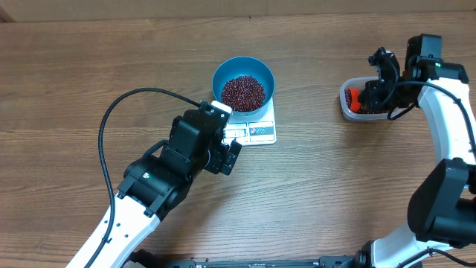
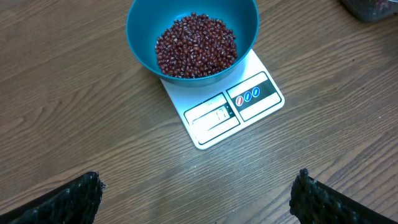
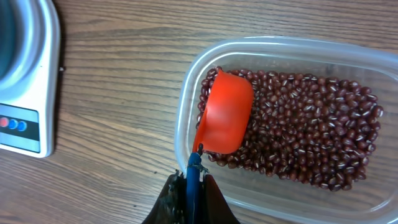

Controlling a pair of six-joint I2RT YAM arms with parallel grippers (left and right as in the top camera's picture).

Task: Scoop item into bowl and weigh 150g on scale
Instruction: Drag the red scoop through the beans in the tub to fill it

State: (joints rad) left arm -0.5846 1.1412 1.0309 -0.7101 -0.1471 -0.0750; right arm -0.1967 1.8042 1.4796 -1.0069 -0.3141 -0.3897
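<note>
The right claw pinches the scoop by its handle in the tub of beans. The left claw, spread, faces the bowl on the scale.

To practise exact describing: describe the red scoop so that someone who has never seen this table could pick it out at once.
On the wooden table, find the clear plastic tub of beans at the right. The scoop sits in it, handle pinched by the right arm's fingers. It alone is bright red among dark beans.
</note>
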